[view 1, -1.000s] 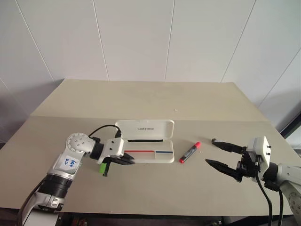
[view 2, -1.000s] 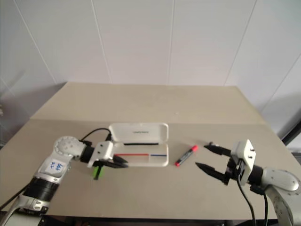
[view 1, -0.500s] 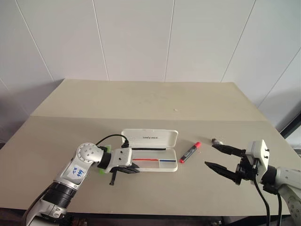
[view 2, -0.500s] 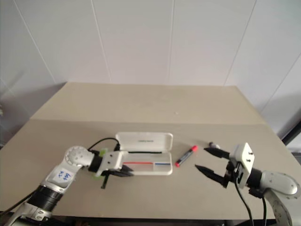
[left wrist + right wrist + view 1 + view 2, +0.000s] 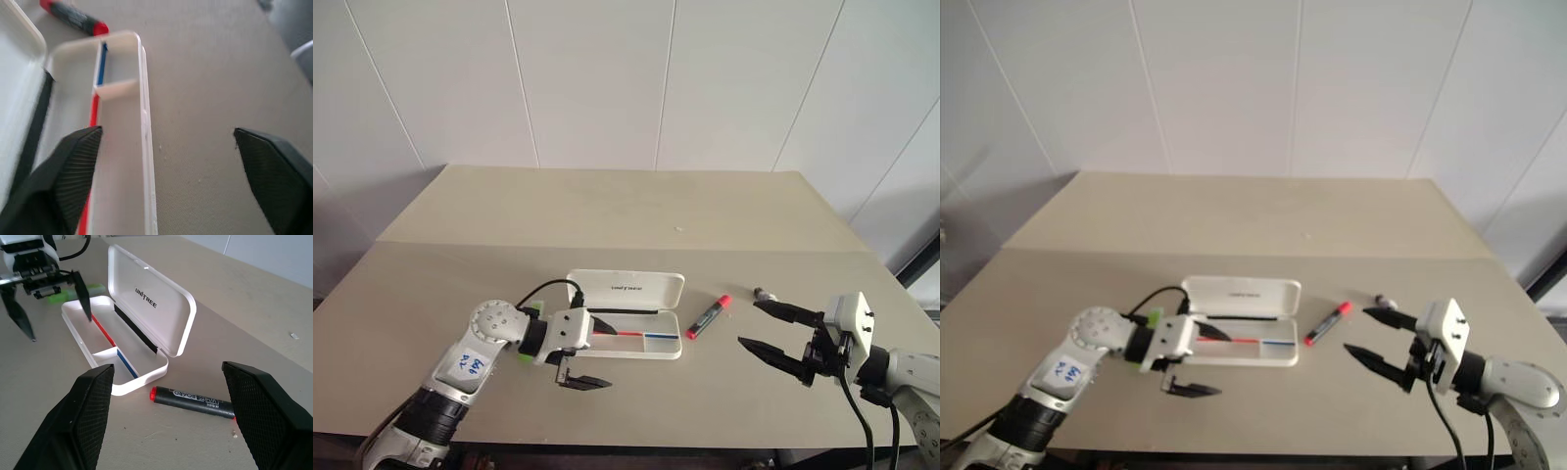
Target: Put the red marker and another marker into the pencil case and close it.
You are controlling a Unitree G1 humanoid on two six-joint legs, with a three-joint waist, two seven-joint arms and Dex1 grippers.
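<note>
The left gripper (image 5: pixel 590 353) hangs at the left end of the pencil case (image 5: pixel 625 318), its two black fingers spread wide and holding nothing: one finger (image 5: pixel 600 325) reaches over the open tray, the other (image 5: pixel 584 383) sits out over the bare table (image 5: pixel 607 211) on the near side. Just behind that wrist, a green marker (image 5: pixel 55 297) lies on the table beside the case's left end, largely hidden by the arm; it looks chunky and lime green all over.

The pencil case is a flat white plastic box with rounded corners, lying open near the table's front middle. Its lid stands tilted up at the far side, with small dark lettering on it. Inside the tray run a red stripe and a blue stripe, and a low divider splits off the right end.

Just right of the case, apart from it, lies the red marker (image 5: pixel 708 316): a slim black barrel with white print and red ends.

Farther right, the right gripper (image 5: pixel 772 331) hovers with its fingers wide apart, empty.
</note>
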